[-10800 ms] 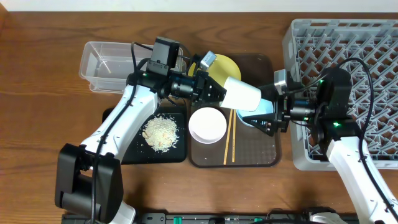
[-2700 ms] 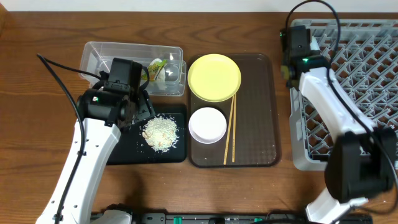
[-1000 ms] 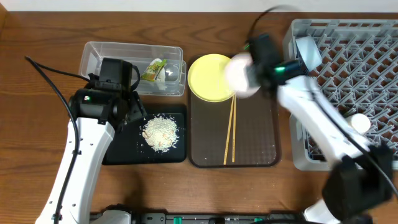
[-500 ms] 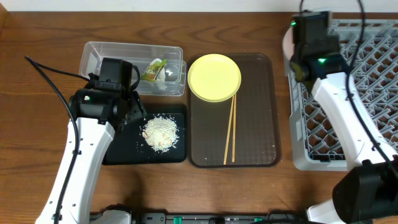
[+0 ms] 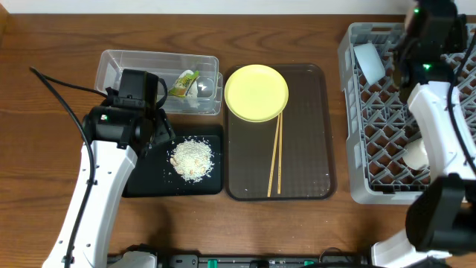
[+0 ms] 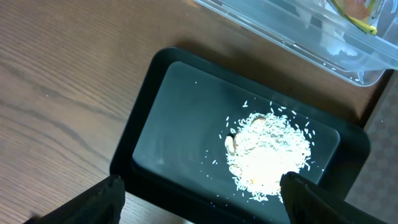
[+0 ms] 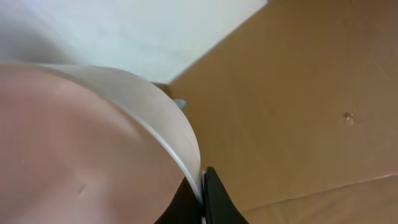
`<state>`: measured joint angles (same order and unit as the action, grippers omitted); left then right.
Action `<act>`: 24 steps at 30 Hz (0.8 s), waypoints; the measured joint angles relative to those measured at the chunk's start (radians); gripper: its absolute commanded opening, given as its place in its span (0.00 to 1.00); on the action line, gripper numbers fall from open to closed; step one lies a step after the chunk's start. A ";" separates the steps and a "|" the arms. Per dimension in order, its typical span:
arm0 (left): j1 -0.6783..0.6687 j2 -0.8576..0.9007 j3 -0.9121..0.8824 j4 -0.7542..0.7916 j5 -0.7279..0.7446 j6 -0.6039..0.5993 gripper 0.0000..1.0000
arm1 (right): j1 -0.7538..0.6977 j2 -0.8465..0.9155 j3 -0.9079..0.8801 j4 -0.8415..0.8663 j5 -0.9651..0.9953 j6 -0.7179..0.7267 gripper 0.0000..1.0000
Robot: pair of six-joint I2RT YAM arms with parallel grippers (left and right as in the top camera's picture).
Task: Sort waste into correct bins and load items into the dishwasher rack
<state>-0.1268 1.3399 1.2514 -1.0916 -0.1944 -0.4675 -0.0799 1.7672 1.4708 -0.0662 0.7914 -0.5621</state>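
Note:
My left gripper (image 6: 204, 186) hangs open over the black tray (image 6: 168, 118), whose whitish rice scraps (image 6: 268, 149) lie between its fingers. The clear tub (image 5: 126, 74) holds a green-and-yellow wrapper (image 5: 182, 80) and crumpled white paper (image 5: 201, 88). My right gripper (image 7: 202, 186) is shut on the rim of the white bowl (image 7: 93, 143), up at the far edge of the grey dishwasher rack (image 5: 387, 134). A light blue bowl (image 5: 368, 61) leans in the rack's back left, and a small white cup (image 5: 416, 152) sits further forward. The yellow plate (image 5: 256, 91) and chopsticks (image 5: 275, 152) lie on the brown tray.
The brown serving tray (image 5: 312, 149) lies between the black tray and the rack. My right arm (image 5: 435, 97) stretches across the rack's right half. Cables loop off both arms.
My right arm has carried the white bowl off the brown tray and rightward to the rack's far edge. The left arm has moved down over the rice and opened.

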 measured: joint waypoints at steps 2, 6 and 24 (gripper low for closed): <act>0.000 0.000 0.000 0.000 0.000 0.000 0.82 | -0.028 0.036 0.000 0.031 0.007 -0.034 0.01; 0.000 0.000 0.000 0.000 0.000 0.000 0.82 | -0.076 0.108 0.000 0.114 0.036 -0.072 0.01; 0.000 0.000 0.000 0.000 0.000 0.000 0.82 | -0.080 0.298 0.000 0.209 0.195 -0.067 0.01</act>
<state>-0.1268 1.3399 1.2514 -1.0916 -0.1944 -0.4679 -0.1596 2.0655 1.4704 0.1432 0.9867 -0.6289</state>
